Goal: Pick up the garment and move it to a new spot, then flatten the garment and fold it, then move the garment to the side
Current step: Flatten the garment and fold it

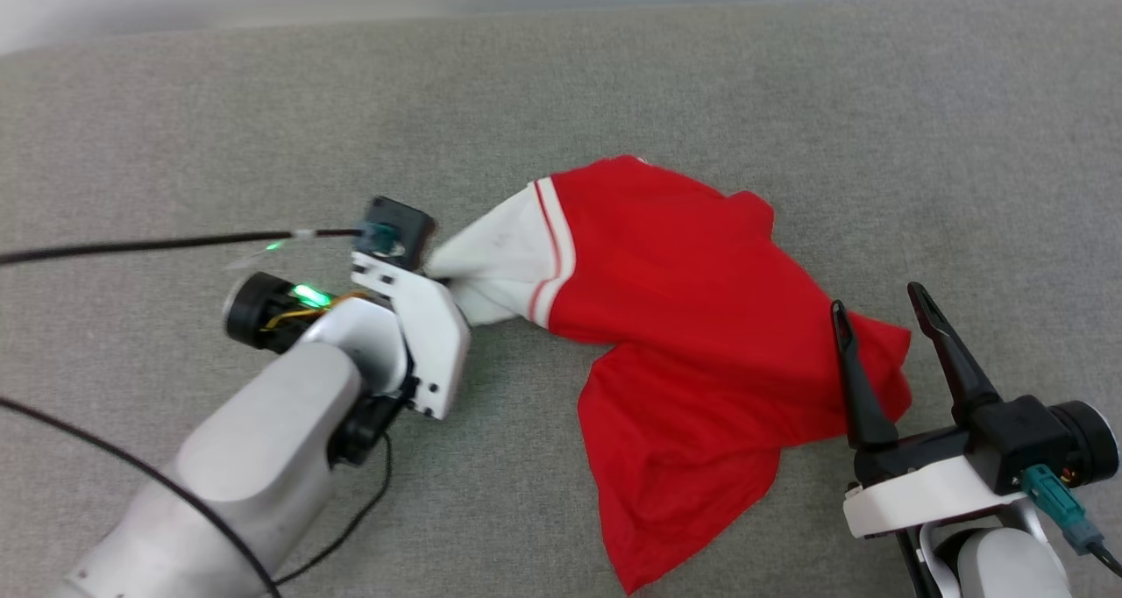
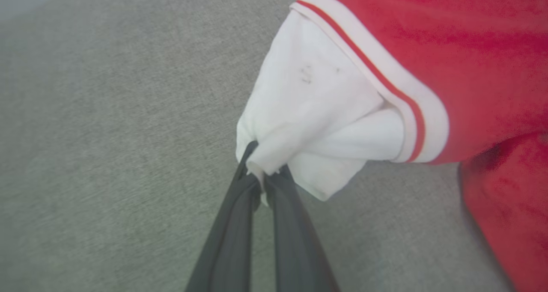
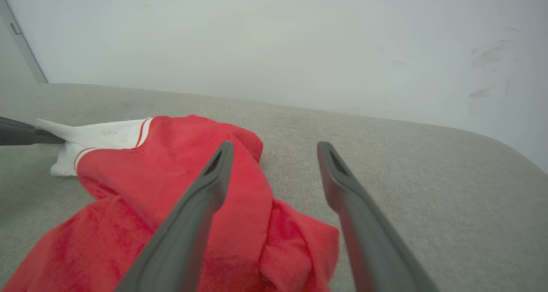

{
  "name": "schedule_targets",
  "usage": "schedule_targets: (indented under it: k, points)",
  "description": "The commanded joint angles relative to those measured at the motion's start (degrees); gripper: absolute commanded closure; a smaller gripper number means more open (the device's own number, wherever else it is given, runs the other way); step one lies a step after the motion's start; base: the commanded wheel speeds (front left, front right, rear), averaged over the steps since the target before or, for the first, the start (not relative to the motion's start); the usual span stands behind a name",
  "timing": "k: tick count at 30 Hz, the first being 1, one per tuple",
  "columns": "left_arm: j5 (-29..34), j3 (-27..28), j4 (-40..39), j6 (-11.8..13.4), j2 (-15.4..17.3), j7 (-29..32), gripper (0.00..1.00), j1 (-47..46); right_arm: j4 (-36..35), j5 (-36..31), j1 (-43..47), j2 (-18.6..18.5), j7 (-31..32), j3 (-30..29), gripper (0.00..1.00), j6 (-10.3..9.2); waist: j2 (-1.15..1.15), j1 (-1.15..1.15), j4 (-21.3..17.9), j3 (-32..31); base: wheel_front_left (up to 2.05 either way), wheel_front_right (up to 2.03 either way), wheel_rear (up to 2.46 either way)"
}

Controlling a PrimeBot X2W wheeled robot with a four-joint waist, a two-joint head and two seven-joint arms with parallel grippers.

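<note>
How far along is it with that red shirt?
Early on. Done: the left tool is shut on the white sleeve. In hand: picking the shirt up; most of it lies crumpled on the grey surface, and the right tool stands open by its edge, holding nothing. Left: moving it, flattening, folding, setting it aside.

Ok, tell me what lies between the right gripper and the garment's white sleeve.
The crumpled red body of the garment fills that stretch, in the head view, from its white sleeve to the right gripper.

Red shirt (image 1: 692, 300), crumpled and partly doubled over, white stripe-edged sleeve (image 1: 504, 252) stretched out, seemingly plain side up, mid grey cushion (image 1: 263, 98)
</note>
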Motion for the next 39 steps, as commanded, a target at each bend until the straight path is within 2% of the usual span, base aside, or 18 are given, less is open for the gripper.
schedule_targets:
  k: [1, 5, 10, 11, 13, 15, 16, 17, 19, 22, 24, 27, 29, 35, 39]
  points:
    - [0.78, 1.66, -1.05, 1.56, 1.84, -3.17, 1.00, 1.16, 0.19, 0.27, 0.49, 0.05, -0.11, -0.17, 0.00, -0.04, 0.00, 0.00, 0.90, -1.46, 0.00, 0.00, 0.00]
    - [0.62, 4.57, -4.04, 4.54, 5.98, -7.23, 1.00, 4.46, 0.60, 0.69, 1.10, 0.05, -0.11, -0.22, 0.00, -0.04, 0.00, 0.00, 1.96, -3.43, 0.00, 0.00, 0.00]
    - [-1.58, 8.63, -8.88, 8.82, 11.53, -8.87, 1.00, 10.33, 1.17, 1.22, 2.10, 0.05, -0.11, -0.03, 0.00, -0.04, 0.00, 0.00, 3.09, -5.26, 0.00, 0.00, 0.00]
    - [-1.58, 8.63, -8.88, 8.82, 11.53, -8.87, 1.00, 10.33, 1.17, 1.22, 2.10, 0.05, -0.11, -0.03, 0.00, -0.04, 0.00, 0.00, 3.09, -5.26, 0.00, 0.00, 0.00]
    - [-2.95, 9.58, -9.98, 9.65, 13.53, -8.45, 1.00, 13.21, 1.22, 1.20, 2.19, 0.05, -0.11, 0.26, 0.00, -0.04, 0.00, 0.00, 3.29, -5.61, 0.00, 0.00, 0.00]
    - [-3.66, 9.26, -10.40, 9.44, 15.02, -7.58, 1.00, 15.91, 1.42, 1.20, 2.23, 0.05, -0.11, 0.38, 0.00, -0.04, 0.00, 0.00, 3.40, -5.87, 0.00, 0.00, 0.00]
    - [-3.63, 8.18, -10.90, 8.56, 15.48, -6.89, 0.45, 17.18, 1.48, 1.20, 2.19, 0.05, -0.11, 0.48, 0.00, -0.04, 0.00, 0.00, 3.39, -5.99, 0.00, 0.00, 0.00]
    - [-4.58, 8.10, -11.29, 8.34, 15.29, -6.65, 0.00, 18.29, 1.53, 1.16, 2.15, 0.05, -0.11, 0.49, 0.00, -0.04, 0.00, 0.00, 3.40, -6.11, 0.00, 0.00, 0.00]
    - [-4.74, 7.78, -12.14, 7.99, 15.37, -7.88, 0.00, 20.11, 1.68, 1.03, 2.09, 0.05, -0.11, 0.46, 0.00, -0.03, 0.00, 0.00, 3.39, -6.42, 0.00, 0.00, 0.00]
    - [-4.09, 8.33, -12.92, 8.55, 14.12, -12.79, 0.00, 22.06, 1.76, 0.69, 2.20, 0.05, -0.11, -0.23, 0.00, -0.03, 0.00, 0.00, 3.60, -7.01, 0.00, 0.00, 0.00]
    - [-3.44, 9.39, -13.54, 8.94, 13.27, -17.54, 0.00, 22.74, 1.72, 0.48, 2.43, 0.05, -0.11, -0.77, 0.00, -0.04, 0.00, 0.00, 3.85, -7.54, 0.00, 0.00, 0.00]
    - [-1.51, 10.94, -15.78, 8.14, 12.16, -26.90, 0.00, 23.16, 1.47, -0.01, 2.62, 0.05, -0.11, -1.12, 0.00, -0.04, 0.00, 0.00, 4.24, -8.33, 0.00, 0.00, 0.00]
    - [-1.85, 13.45, -17.72, 8.91, 11.01, -31.55, 0.00, 24.59, 1.23, -0.45, 2.59, 0.03, -0.11, -1.38, 0.00, -0.04, 0.00, 0.00, 4.49, -8.78, 0.00, 0.00, 0.00]
    - [5.79, 21.42, -26.20, 12.84, 8.40, -33.66, 0.00, 30.28, 2.46, -0.93, 2.11, 0.05, -0.11, -1.08, 0.00, -0.04, 0.00, 0.00, 5.65, -9.72, 0.00, 0.00, 0.00]
    - [11.24, 26.43, -31.04, 13.04, 5.81, -33.64, 0.00, 34.33, 3.58, -2.41, -0.85, -0.77, 1.93, 0.48, 0.00, -0.03, 0.00, 0.00, 6.83, -8.82, 0.00, 0.00, 0.00]
